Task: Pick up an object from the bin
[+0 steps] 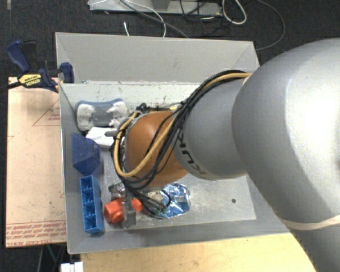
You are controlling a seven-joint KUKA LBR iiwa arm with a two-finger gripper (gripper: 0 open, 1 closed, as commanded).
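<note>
1. Grey arm [283, 135] spans right of frame, orange wrist cover [150, 146] at centre.
2. Gripper [127, 202] lower left, at orange lump [114, 211] beside blue tray [90, 204].
3. Grip state: can't tell.

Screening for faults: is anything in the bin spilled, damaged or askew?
Nothing plainly wrong. Only the crumpled shiny blue wrapper near the front wall of the grey metal bin looks crushed; the long blue plastic tray lies flat along the left wall.
</note>
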